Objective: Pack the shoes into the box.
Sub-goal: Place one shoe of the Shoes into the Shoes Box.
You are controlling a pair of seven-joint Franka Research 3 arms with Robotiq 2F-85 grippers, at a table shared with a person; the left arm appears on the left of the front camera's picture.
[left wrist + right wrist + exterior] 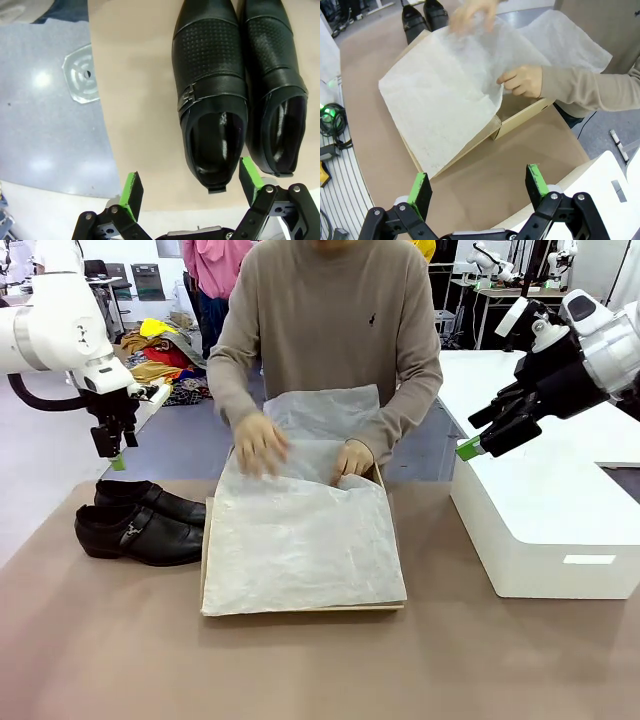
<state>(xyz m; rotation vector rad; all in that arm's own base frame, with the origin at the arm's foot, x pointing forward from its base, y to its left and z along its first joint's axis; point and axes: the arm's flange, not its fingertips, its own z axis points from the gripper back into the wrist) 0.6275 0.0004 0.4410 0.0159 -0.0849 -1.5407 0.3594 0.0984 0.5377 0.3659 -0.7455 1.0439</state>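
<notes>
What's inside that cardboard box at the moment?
White tissue paper lies across the box, with a person's hands holding it at the far end. One bare cardboard corner shows beneath. The paper hides the rest of the inside. The shoes stand outside, beside it.

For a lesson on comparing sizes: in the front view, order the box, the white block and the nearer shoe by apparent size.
Largest: box and white block, too alike to rank.
Smallest: nearer shoe.

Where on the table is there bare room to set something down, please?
Bare: the near table strip in front of shoes and box, and the gap between box and white block. Crowded: shoes beside the box's left, the person's hands at its far edge.
</notes>
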